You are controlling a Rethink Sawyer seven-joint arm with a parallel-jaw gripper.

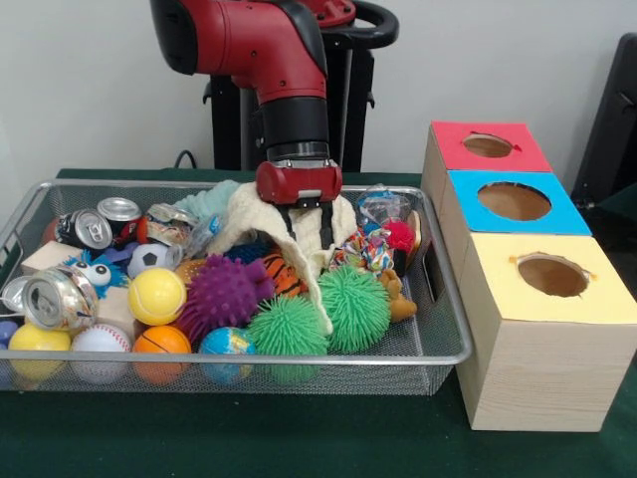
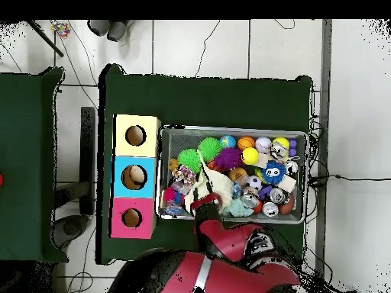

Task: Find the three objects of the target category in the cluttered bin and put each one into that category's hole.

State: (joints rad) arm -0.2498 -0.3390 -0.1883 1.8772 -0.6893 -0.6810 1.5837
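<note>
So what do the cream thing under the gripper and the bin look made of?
The cream cloth looks like soft knitted or terry fabric: matte, draping in folds. The bin looks like silver metal wire mesh, with a see-through weave and shiny rim.

Green tabletop (image 1: 299, 438) under everything. Second green table (image 2: 27, 164) to one side in overhead view. White tiled floor (image 2: 229, 46) with black cables (image 2: 347, 179). Dark chair (image 1: 612, 119) behind boxes, plain wall (image 1: 90, 90) beyond.
</note>
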